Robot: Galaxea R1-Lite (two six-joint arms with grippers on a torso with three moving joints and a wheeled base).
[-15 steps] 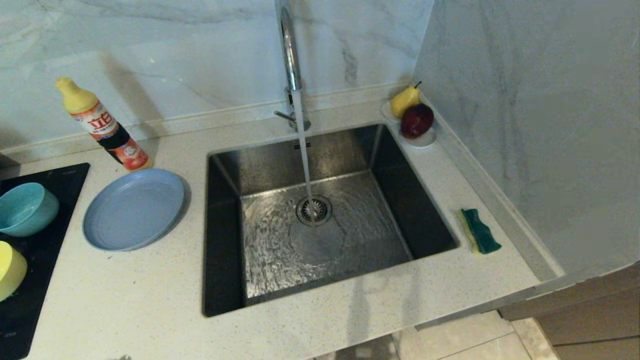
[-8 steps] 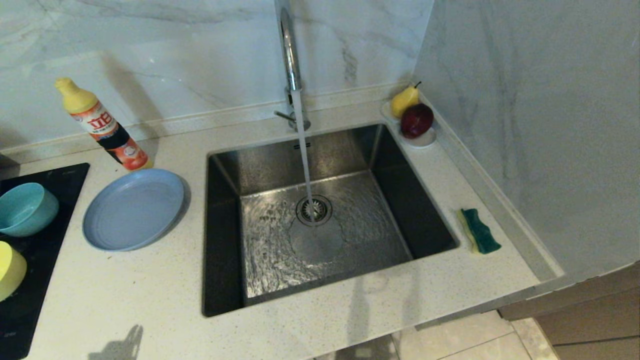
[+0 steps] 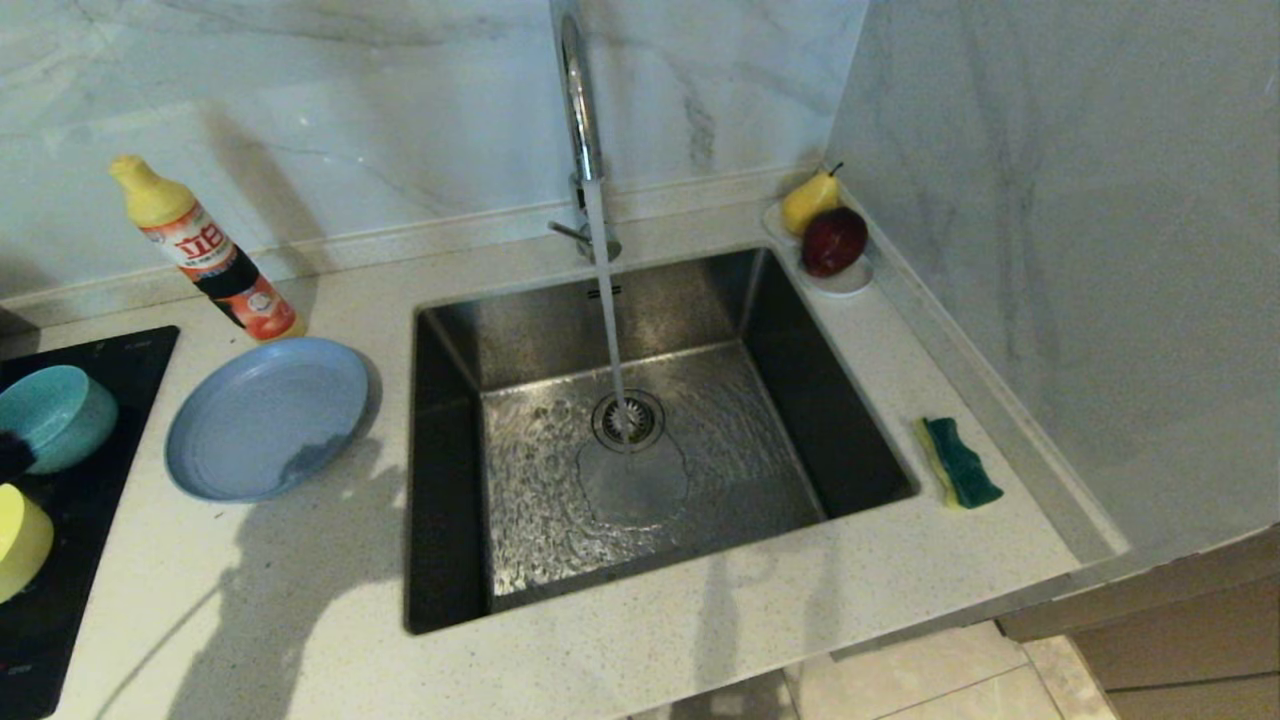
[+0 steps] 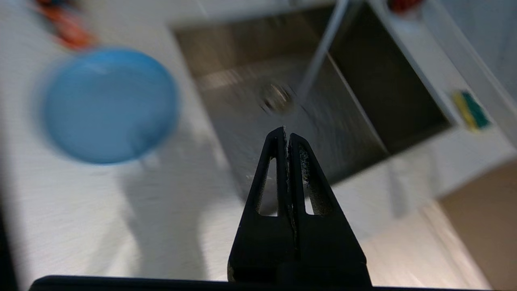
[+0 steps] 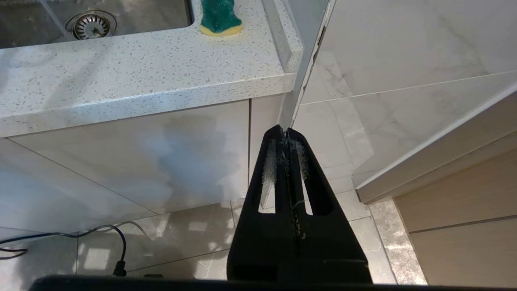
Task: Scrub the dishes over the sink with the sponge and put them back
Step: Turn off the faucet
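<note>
While water runs into sink (image 3: 640, 440), left gripper (image 4: 286, 131) held closed, empty, above counter (image 3: 300, 600); right gripper (image 5: 284, 133) closed, empty, parked below.

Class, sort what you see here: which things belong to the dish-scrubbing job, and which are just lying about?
Job: grey-blue plate, teal bowl, yellow bowl, sponge, sink.
Lying about: detergent bottle, pear, apple, white dish.

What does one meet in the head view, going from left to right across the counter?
Yellow bowl → teal-blue bowl → grey-blue plate → sink → sponge.
</note>
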